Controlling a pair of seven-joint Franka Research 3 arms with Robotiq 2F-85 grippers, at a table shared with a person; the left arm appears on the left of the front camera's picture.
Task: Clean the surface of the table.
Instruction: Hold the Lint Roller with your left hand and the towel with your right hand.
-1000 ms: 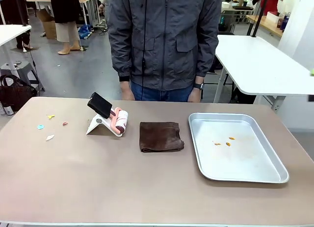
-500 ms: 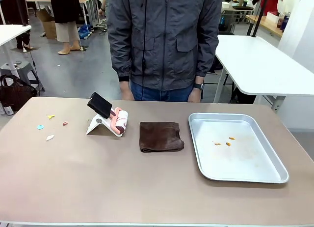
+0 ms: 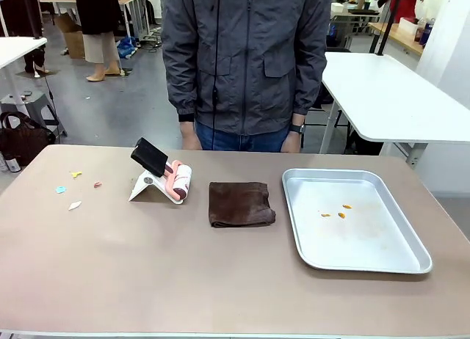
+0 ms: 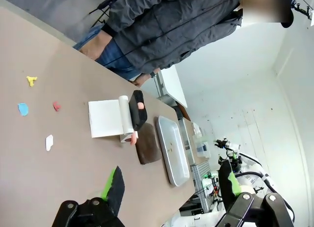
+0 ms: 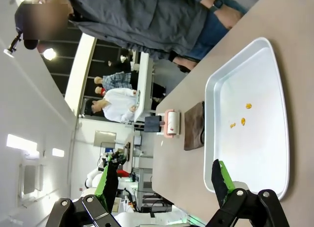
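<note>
Left gripper (image 4: 170,180): fingers spread wide, empty, above the counter (image 3: 220,280). Right gripper (image 5: 164,175): fingers spread wide, empty, near the metal tray (image 3: 367,268). The counter spans the front view. On it, a brown cloth (image 3: 241,203) lies at centre, with a lint roller (image 3: 178,181) to its left and coloured scraps (image 3: 75,205) farther left. A person (image 3: 246,60) stands at the far edge.

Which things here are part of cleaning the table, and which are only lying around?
For the job: table; coloured scraps on it; lint roller and brown cloth, likely tools.
Only around: metal tray with orange crumbs, perhaps; white table; dark bag on the floor.
</note>
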